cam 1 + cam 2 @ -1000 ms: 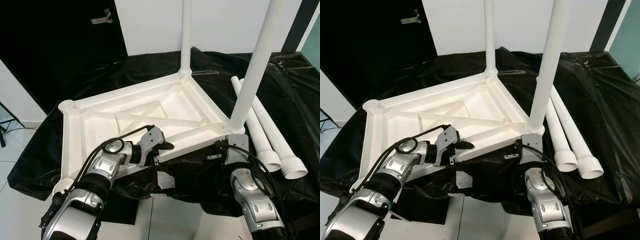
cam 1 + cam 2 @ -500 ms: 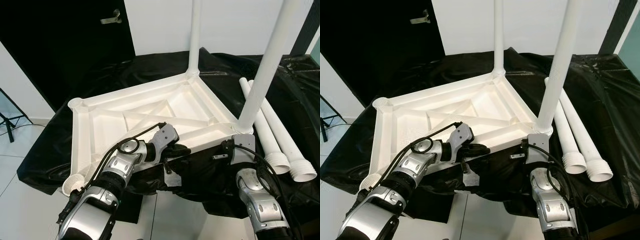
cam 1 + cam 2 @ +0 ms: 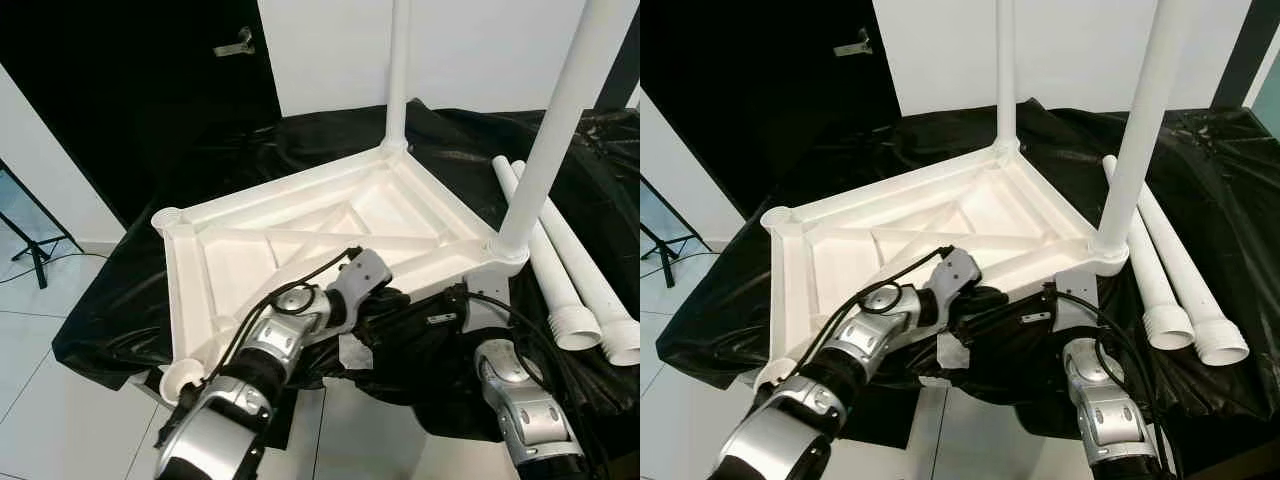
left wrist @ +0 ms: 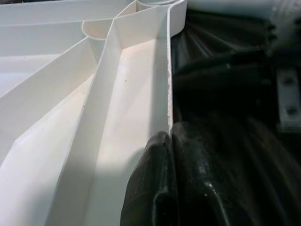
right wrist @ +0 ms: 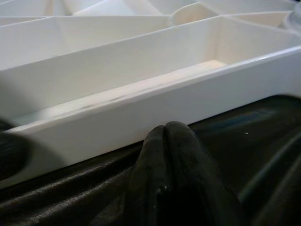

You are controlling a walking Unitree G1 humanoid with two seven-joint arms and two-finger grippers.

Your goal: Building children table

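The white children's table top [image 3: 250,255] lies upside down on a black cloth, ribs facing up. One white leg [image 3: 400,70] stands in its far corner socket and another [image 3: 550,130] in the right corner socket. My left gripper [image 3: 390,303] is at the near rim, fingers shut, with the rim's edge pinched between the tips. My right gripper [image 5: 164,129] is low by the right corner, fingers shut, tips against the outer wall [image 5: 141,113].
Two loose white legs [image 3: 553,285] lie side by side on the black cloth [image 3: 130,290] to the right. Empty sockets sit at the left [image 3: 165,216] and near-left [image 3: 182,377] corners. A dark door [image 3: 150,80] stands behind, and a stand's foot [image 3: 40,260] rests on the floor at left.
The camera has shifted, so the table sits further right in the picture. My left gripper slid right along the near rim, off the inner ledge toward the right arm. The right gripper stays by the right corner.
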